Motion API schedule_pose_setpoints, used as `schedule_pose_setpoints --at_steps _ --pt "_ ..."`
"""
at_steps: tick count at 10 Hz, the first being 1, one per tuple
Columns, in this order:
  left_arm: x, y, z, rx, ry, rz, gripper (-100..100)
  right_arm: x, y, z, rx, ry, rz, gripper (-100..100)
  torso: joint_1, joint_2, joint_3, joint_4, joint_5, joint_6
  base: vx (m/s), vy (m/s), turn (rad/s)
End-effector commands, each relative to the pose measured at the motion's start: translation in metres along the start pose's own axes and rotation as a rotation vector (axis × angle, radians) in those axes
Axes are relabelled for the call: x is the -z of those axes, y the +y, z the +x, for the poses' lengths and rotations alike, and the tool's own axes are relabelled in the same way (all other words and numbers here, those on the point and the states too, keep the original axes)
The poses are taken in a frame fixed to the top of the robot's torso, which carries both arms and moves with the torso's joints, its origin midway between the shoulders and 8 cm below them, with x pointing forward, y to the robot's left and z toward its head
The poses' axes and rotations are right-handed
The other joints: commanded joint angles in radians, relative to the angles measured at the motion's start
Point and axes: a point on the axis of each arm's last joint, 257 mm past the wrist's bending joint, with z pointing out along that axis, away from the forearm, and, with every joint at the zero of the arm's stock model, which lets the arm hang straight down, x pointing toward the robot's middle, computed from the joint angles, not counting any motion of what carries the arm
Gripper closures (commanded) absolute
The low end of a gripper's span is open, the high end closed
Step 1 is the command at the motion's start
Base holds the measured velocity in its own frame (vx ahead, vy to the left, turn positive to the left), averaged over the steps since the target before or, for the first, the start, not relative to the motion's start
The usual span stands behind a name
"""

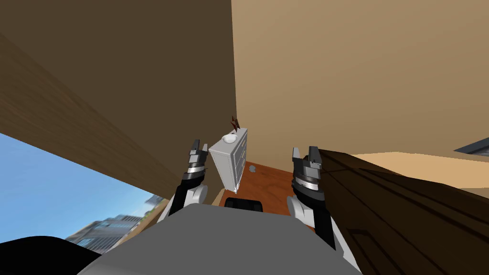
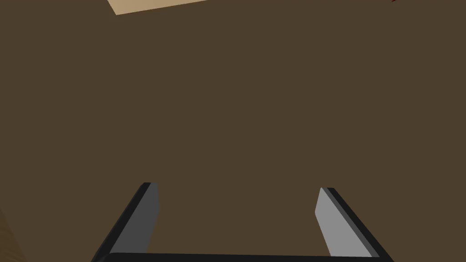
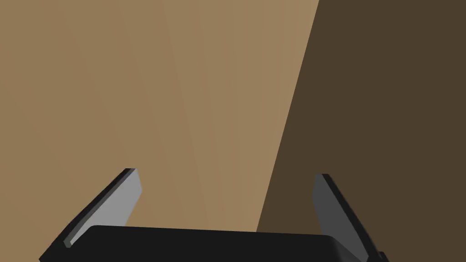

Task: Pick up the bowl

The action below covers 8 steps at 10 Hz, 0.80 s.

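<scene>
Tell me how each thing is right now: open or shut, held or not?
Light grey chest of drawers: standing, drawers all shut.
White round bowl: upright on top of the chest, not held.
Left gripper: open, empty, up in the air.
Right gripper: open, empty, up in the air.
</scene>
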Motion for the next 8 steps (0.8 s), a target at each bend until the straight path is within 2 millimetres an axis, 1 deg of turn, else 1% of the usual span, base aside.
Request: schedule_pose_setpoints --at_steps 1,3,5,6,7,8 --pt "-0.004 0.004 0.006 -0.008 0.036 -0.009 -100 0.000 0.000 0.000 0.000 0.000 0.000 0 0.000 0.000 0.000 0.000 0.000 0.000 -0.002 -0.005 0.016" --pt "-0.012 0.014 0.015 -0.016 0.086 -0.032 -100 0.000 0.000 0.000 0.000 0.000 0.000 0 0.000 0.000 0.000 0.000 0.000 0.000 -0.007 -0.016 0.035" --pt "-0.025 0.024 0.025 -0.018 0.127 -0.056 -100 0.000 0.000 0.000 0.000 0.000 0.000 0 -0.001 0.000 0.000 0.000 0.000 0.000 -0.015 -0.025 0.052" --pt "-0.024 0.027 0.025 -0.019 0.129 -0.069 -100 0.000 0.000 0.000 0.000 0.000 0.000 0 -0.002 0.001 0.000 0.000 0.000 0.000 -0.013 -0.022 0.016" --pt "-0.032 0.031 0.030 -0.018 0.145 -0.079 -100 0.000 0.000 0.000 0.000 0.000 0.000 0 -0.001 0.001 0.000 0.000 0.000 0.000 -0.015 -0.018 0.045" --pt "-0.032 0.035 0.030 -0.019 0.147 -0.092 -100 0.000 0.000 0.000 0.000 0.000 0.000 0 -0.001 0.001 0.000 0.000 0.000 0.000 -0.012 -0.014 0.022"
